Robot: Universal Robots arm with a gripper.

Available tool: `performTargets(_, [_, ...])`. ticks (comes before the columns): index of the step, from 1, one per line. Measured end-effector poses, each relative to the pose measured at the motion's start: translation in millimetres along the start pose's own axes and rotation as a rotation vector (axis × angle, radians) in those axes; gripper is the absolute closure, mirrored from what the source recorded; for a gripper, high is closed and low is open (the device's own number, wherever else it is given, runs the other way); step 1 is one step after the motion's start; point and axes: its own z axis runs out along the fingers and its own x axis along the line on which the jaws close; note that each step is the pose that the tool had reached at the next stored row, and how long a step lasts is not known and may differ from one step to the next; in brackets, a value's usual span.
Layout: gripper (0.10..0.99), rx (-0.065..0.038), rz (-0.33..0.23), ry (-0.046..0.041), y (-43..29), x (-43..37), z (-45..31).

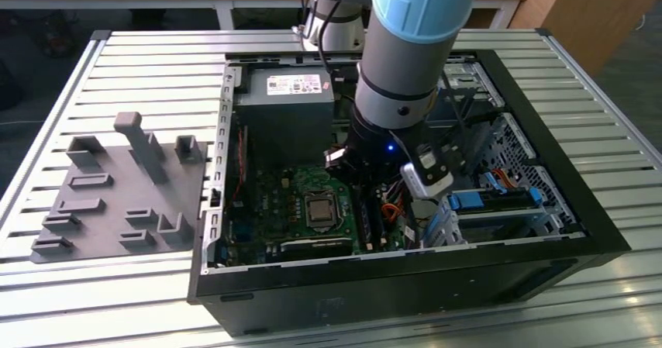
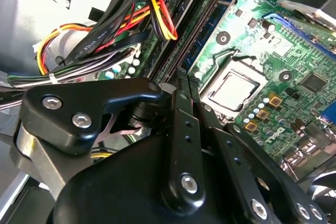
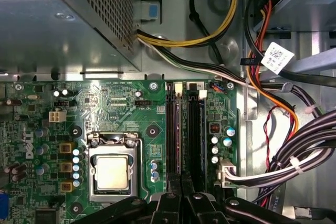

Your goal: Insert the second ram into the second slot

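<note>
Memory slots (image 3: 184,129) beside processor socket (image 3: 112,170), on motherboard (image 3: 105,103)

In the exterior view the arm (image 1: 408,61) is blocking the middle of the open computer case (image 1: 579,208), hiding the claw and most of the memory slots beside the processor socket (image 1: 321,206). In the first wrist view the claw (image 3: 181,205) is running off the picture's edge, its fingertips meeting over the slots (image 3: 184,129) so that what lies between them is not showing; whether a stick is already sitting in the slot nearest the socket cannot be told. In the second wrist view the claw's black linkage (image 2: 184,145) is covering the near ends of the slots, and the cables (image 2: 105,30) are being cropped.
</note>
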Motion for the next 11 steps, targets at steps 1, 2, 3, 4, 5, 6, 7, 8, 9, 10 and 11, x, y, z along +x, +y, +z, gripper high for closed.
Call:
performTargets(1, [0.965,0.000,0.000,0.0001,0.0,0.0,0.5])
performTargets(2, [0.965,0.000,0.000,0.0001,-0.1,0.0,0.9])
performTargets(3, [0.965,0.000,0.000,0.0002,-0.1,0.0,1.4])
performTargets(4, [0.965,0.000,0.000,0.0001,-0.1,0.0,1.7])
performTargets(5, [0.965,0.000,0.000,0.0002,-0.1,0.0,1.9])
performTargets(6, [0.965,0.000,0.000,0.0002,-0.1,0.0,2.2])
performTargets(7, [0.965,0.000,0.000,0.0002,-0.1,-0.1,2.5])
performTargets(8, [0.965,0.000,0.000,0.0001,-0.1,-0.1,2.8])
performTargets(9, [0.965,0.000,0.000,0.0002,-0.1,-0.1,3.0])
performTargets(10, [0.965,0.000,0.001,0.0001,-0.1,-0.1,3.3])
performTargets(11, [0.965,0.000,0.001,0.0001,-0.1,-0.1,3.5])
